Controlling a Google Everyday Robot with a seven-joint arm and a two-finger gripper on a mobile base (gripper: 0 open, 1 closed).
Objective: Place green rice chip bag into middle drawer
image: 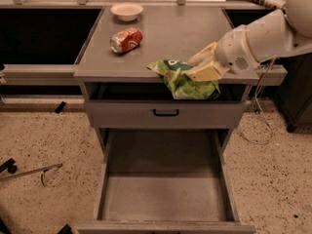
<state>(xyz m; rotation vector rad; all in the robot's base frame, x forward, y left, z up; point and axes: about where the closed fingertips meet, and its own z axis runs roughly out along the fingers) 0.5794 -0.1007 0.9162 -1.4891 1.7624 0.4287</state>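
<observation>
The green rice chip bag [187,82] is a crinkled light-green bag held at the front edge of the grey cabinet top [165,38], hanging partly over the shut top drawer. My gripper [197,68] comes in from the right on a white arm and is shut on the bag's upper part. Its cream fingers [204,72] pinch the bag. Below, a drawer [165,194] is pulled wide open and shows a bare grey floor. The drawer with the black handle [165,113] is shut.
An orange-red soda can [126,39] lies on its side at the left of the cabinet top. A white bowl [126,10] stands at the back left. A cable [261,126] hangs at the right. Dark tools [29,172] lie on the speckled floor at left.
</observation>
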